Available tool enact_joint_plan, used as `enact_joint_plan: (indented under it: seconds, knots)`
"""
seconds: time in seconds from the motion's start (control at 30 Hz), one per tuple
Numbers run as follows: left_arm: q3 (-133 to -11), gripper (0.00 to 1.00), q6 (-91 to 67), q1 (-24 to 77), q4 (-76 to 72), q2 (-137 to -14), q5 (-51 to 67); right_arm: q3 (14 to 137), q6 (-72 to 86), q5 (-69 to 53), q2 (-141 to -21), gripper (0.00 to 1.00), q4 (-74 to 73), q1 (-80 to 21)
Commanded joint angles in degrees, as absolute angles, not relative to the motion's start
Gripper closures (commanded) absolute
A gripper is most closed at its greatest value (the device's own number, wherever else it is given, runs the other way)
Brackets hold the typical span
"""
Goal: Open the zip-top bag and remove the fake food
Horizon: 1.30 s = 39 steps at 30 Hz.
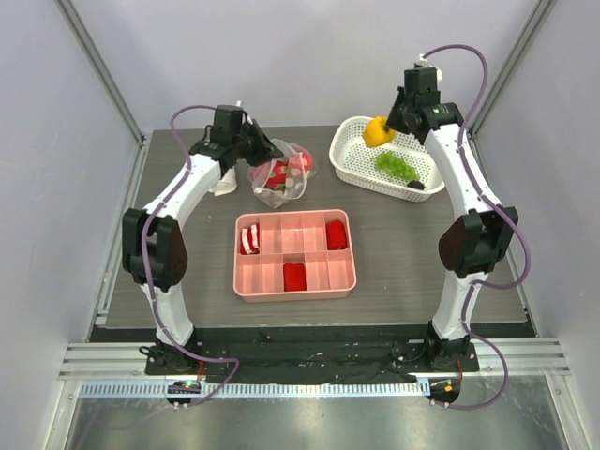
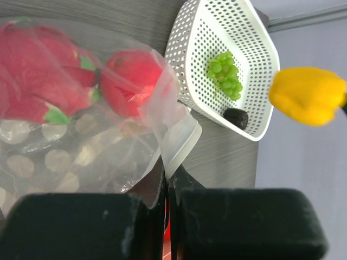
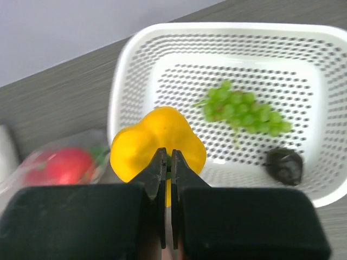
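The floppy, slippery zip-top bag [image 2: 81, 157] was pinched at its rim by the left jaws; the seemingly light yellow pepper [image 3: 157, 138] was clamped by the right jaws.

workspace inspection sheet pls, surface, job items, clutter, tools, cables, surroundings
surface: dark grey table
job's things: zip-top bag holding red pieces; green grapes and a dark piece in the white basket
clutter: pink tray with red blocks and a striped piece; white cloth
tools: left tool shut on the bag's edge; right tool shut on the yellow pepper above the basket's edge
cables: purple cables looped along both arms
surroundings: pale walls; metal rail at the near edge
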State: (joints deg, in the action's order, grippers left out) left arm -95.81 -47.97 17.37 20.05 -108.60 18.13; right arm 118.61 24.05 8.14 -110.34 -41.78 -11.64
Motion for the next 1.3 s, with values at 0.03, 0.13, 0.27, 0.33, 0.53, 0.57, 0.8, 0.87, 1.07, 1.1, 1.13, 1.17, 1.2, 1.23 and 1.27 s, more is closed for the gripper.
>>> enact_joint_plan:
  seconds: [0.03, 0.13, 0.27, 0.33, 0.53, 0.57, 0.8, 0.87, 1.07, 1.1, 1.13, 1.17, 1.2, 1.23, 1.27]
  knots:
    - [-96.68, 1.0, -51.85, 17.84, 17.14, -103.1, 19.42, 119.08, 19.43, 16.52, -117.76, 0.99, -37.88, -8.44]
    - [-97.12, 1.0, -53.78, 18.63, 16.09, -102.57, 19.95, 119.36, 18.55, 18.27, -119.79, 0.7, -37.88, -7.47]
    - [-97.82, 1.0, -54.84, 19.51, 16.08, -102.92, 19.6, 122.94, 17.75, 18.2, -121.46, 0.34, -41.91, -6.68]
    - [-97.73, 1.0, -55.02, 19.51, 15.65, -103.44, 19.51, 125.76, 17.75, 16.27, -121.47, 0.26, -45.34, -7.29]
    - [-99.58, 1.0, -57.21, 19.51, 12.58, -107.05, 19.25, 125.42, 20.91, 8.19, -114.28, 0.23, -47.99, -14.49]
    - [-99.75, 1.0, -57.74, 19.51, 12.05, -107.83, 19.34, 123.94, 22.75, 2.87, -113.21, 0.25, -47.55, -15.72]
    - [-100.46, 1.0, -59.59, 19.86, 10.2, -109.07, 19.78, 107.41, 30.94, -11.67, -106.35, 0.7, -26.41, -25.04]
    - [-100.72, 1.0, -59.5, 19.78, 10.37, -109.16, 19.95, 107.23, 30.32, -10.82, -107.48, 0.74, -25.32, -27.49]
    - [-100.99, 1.0, -59.33, 19.78, 10.9, -108.98, 19.95, 106.96, 33.48, -12.4, -113.19, 0.87, -19.95, -29.27]
    - [-101.16, 1.0, -59.15, 19.78, 11.33, -108.81, 19.95, 106.88, 33.66, -12.04, -114.68, 0.9, -19.78, -29.27]
    - [-101.25, 1.0, -59.15, 19.78, 11.51, -108.81, 19.78, 106.79, 34.18, -11.61, -115.13, 0.91, -19.43, -29.35]
    - [-101.25, 1.0, -59.06, 19.86, 11.43, -108.81, 19.78, 106.35, 34.19, -11.43, -115.48, 0.91, -18.21, -29.44]
    - [-101.42, 1.0, -58.98, 19.78, 11.6, -108.81, 19.78, 105.91, 34.02, -11.86, -116.01, 0.91, -16.89, -29.62]
    - [-101.43, 1.0, -59.06, 19.78, 11.69, -108.9, 19.69, 105.47, 33.14, -12.04, -116.28, 0.91, -15.66, -29.79]
    - [-101.43, 1.0, -59.06, 19.78, 11.78, -108.98, 19.6, 105.38, 33.05, -11.43, -116.89, 0.91, -14.95, -29.79]
